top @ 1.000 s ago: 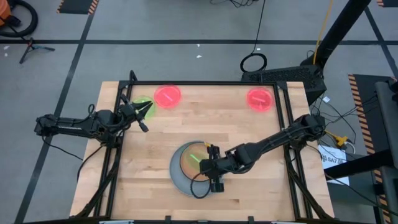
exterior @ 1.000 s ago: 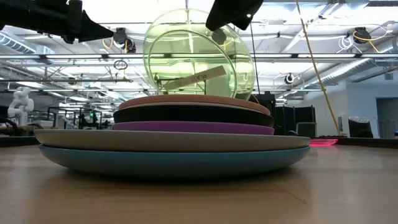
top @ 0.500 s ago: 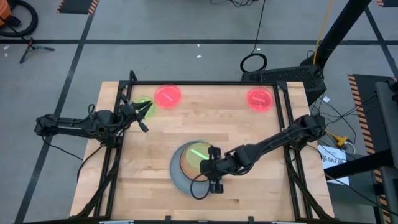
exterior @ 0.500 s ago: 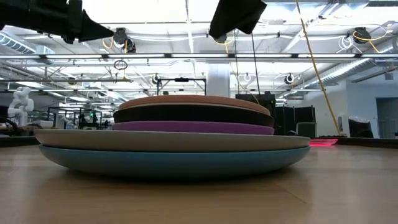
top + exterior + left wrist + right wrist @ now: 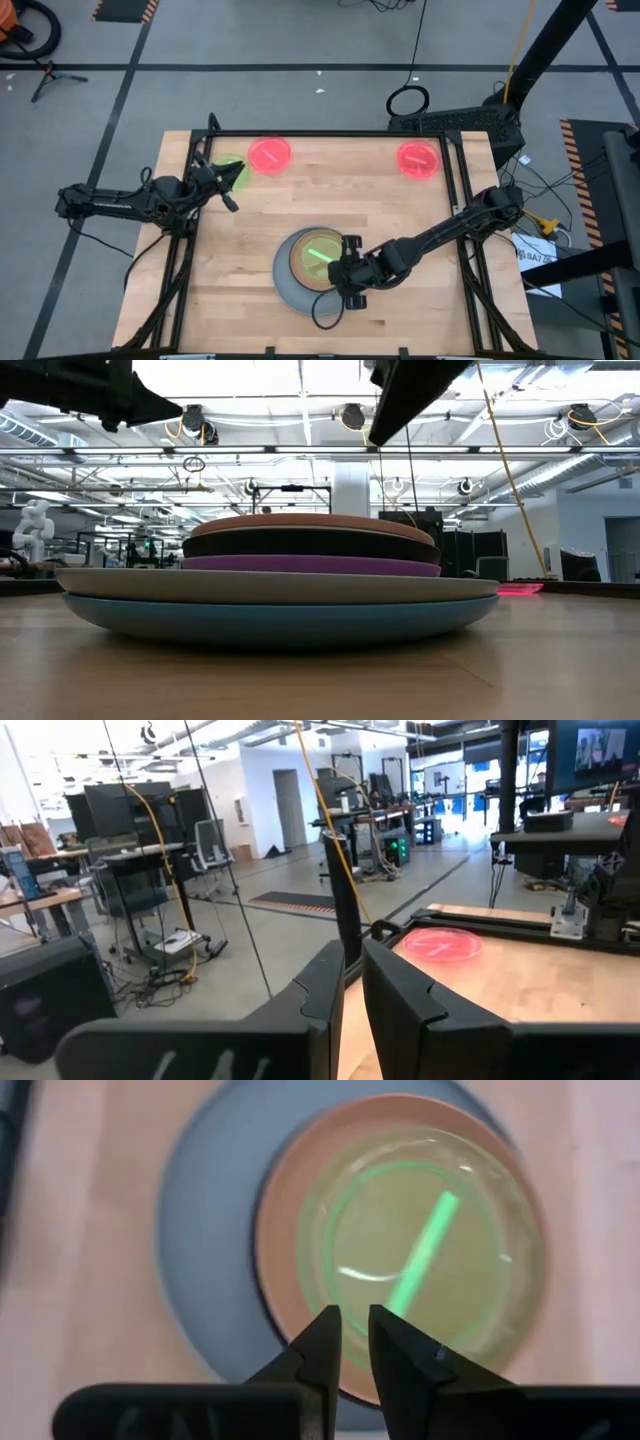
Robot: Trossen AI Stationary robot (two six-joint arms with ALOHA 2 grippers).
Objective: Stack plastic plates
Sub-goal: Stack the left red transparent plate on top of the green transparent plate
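High view: stack of round plastic plates [image 5: 290, 290] at table's near middle, grey largest, tan-orange plate [image 5: 300, 258] above, translucent neon green small plate [image 5: 320, 250] lying flat on top, released. Right gripper [image 5: 345, 283] just beside, jaws slightly parted, empty. Left gripper [image 5: 226, 186] hovers empty above second green plate [image 5: 234, 171] near far-left edge, likely next. Two red-pink small plates [image 5: 269, 155] unstacked

Neon green plate [image 5: 420, 1255] atop tan-orange plate [image 5: 275, 1250], grey plate [image 5: 205, 1260]; two red-pink plates [image 5: 269, 155]; wood-grain table [image 5: 240, 260].
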